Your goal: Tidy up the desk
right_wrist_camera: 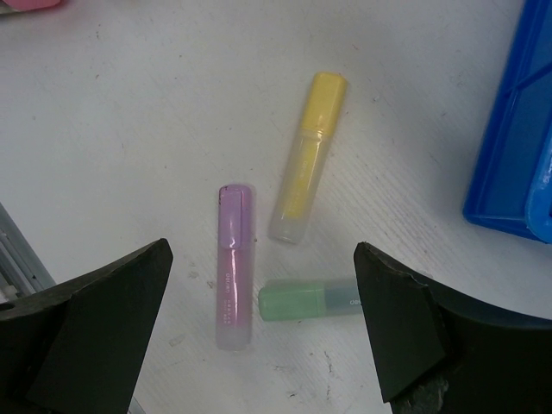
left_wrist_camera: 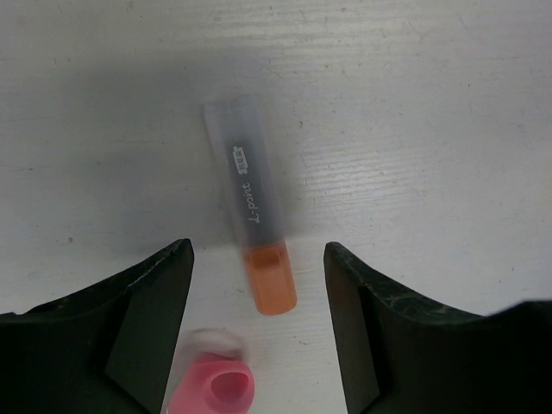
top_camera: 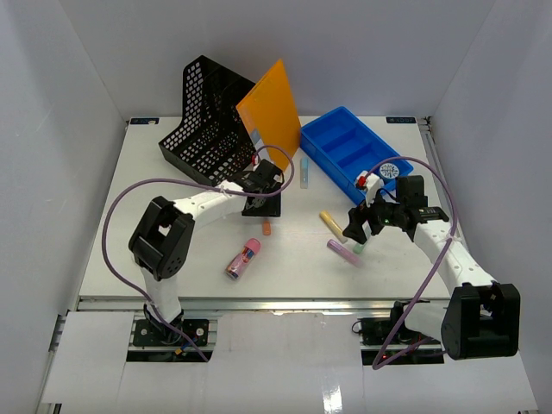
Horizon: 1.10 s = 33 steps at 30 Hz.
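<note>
So the big flat white desk surface [top_camera: 293, 259] fills pretty much the whole top view, with an aluminium rail along the near edge where the arm bases sit. At the far left there's a black mesh file holder [top_camera: 207, 121] with an orange translucent plastic sheet [top_camera: 272, 108] leaning against its right side, and just right of that a blue plastic compartment tray [top_camera: 323, 159]. A pale blue pen [top_camera: 304, 171] lies just beside the tray's left wall. The left gripper [left_wrist_camera: 257, 259] hangs over the middle of the surface with its fingers apart and nothing in them. Right under it is a grey highlighter with an orange cap [left_wrist_camera: 254, 216], cap end sitting between the two fingers. A pink-capped tube lies near it, toward the arm bases. The right gripper [right_wrist_camera: 263, 254] is spread wide too, empty, above a little cluster: a yellow highlighter [right_wrist_camera: 306, 155], a purple highlighter [right_wrist_camera: 233, 263] and a green highlighter [right_wrist_camera: 310, 299], all flat on the surface close together, near the tray's corner.
</note>
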{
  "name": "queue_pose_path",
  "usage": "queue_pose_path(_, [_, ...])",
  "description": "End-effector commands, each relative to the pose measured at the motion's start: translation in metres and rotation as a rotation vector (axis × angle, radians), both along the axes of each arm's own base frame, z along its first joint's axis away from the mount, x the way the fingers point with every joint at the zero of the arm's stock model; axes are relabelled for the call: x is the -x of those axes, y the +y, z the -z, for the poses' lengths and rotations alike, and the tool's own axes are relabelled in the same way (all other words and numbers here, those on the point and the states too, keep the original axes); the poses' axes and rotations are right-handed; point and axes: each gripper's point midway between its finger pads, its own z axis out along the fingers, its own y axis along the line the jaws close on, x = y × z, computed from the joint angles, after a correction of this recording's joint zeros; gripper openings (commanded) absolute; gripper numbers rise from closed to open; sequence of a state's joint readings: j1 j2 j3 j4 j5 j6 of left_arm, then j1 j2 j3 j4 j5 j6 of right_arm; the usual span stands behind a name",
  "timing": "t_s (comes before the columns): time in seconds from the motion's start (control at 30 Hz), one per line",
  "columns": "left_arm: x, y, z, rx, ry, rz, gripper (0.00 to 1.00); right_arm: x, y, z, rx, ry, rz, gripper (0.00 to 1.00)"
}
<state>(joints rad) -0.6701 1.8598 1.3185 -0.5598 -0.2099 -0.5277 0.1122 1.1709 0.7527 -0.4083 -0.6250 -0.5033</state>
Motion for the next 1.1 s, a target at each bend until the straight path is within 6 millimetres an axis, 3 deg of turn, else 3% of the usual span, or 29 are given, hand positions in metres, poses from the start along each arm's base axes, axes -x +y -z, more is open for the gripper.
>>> queue_pose_path(0.0, [-0.009, -0.001, 0.003, -0.033, -0.006, 0.002, 0.68, -0.001, 0.003, -0.007, -0.033, -0.028, -0.004, 0.93])
queue_pose_path(0.2, [-0.009, -0.003, 0.015, -0.033, 0.013, -0.01, 0.61, 0.0, 0.0, -0.007, -0.039, -0.028, 0.002, 0.92])
queue_pose_path(0.47, [-0.003, -0.014, 0.019, 0.006, 0.022, 0.01, 0.39, 0.0, -0.001, -0.009, -0.044, -0.033, 0.006, 0.92])
queue_pose_path(0.6, [0.005, -0.028, 0.014, 0.066, 0.022, 0.048, 0.22, 0.001, 0.0, -0.012, -0.051, -0.045, -0.007, 0.92])
queue_pose_path(0.73, [0.016, -0.058, -0.006, 0.165, -0.003, 0.119, 0.11, 0.005, 0.004, -0.019, -0.073, -0.063, -0.032, 0.92])
queue_pose_path(0.93, [0.032, -0.124, -0.064, 0.508, -0.024, 0.277, 0.07, 0.009, 0.016, -0.043, -0.192, -0.037, -0.072, 0.92])
queue_pose_path(1.07, [0.036, -0.158, -0.097, 0.745, -0.036, 0.327, 0.05, -0.003, 0.018, -0.066, -0.263, 0.019, -0.004, 0.91])
